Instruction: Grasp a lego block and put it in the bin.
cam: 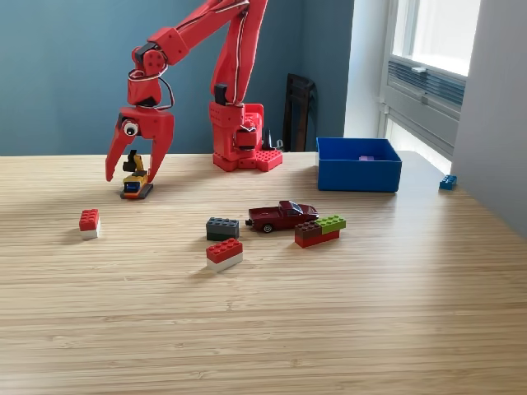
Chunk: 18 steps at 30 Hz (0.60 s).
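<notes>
The red arm (216, 33) bends down toward the exterior view's left, its gripper (132, 175) pointing downward with jaws spread.

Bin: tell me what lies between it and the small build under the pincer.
The pincer straddles the yellow-and-black build at the exterior view's left. Toward the bin only the arm's red base stands near the line, slightly behind it; the table between looks bare.

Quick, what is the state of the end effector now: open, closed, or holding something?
End effector: open, jaws spread around a small yellow and dark lego piece on the table, not gripping it yet.
</notes>
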Tool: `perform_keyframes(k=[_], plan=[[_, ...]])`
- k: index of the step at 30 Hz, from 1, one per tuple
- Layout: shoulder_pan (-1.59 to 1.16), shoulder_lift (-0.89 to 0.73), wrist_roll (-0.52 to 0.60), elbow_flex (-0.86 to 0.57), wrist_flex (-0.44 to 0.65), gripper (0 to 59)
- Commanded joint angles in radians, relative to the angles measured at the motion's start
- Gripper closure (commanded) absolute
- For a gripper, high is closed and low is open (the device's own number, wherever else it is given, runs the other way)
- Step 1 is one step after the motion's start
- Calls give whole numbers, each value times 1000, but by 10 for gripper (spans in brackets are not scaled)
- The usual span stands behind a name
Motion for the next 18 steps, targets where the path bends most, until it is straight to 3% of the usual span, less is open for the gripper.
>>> perform_keyframes(k=[1,6,9,18], plan=[[0,48,12,-2,-18,362],[-5,46,26,-6,-17,540],[-9,46,29,-6,-17,583],[-34,46,35,-31,11,586]])
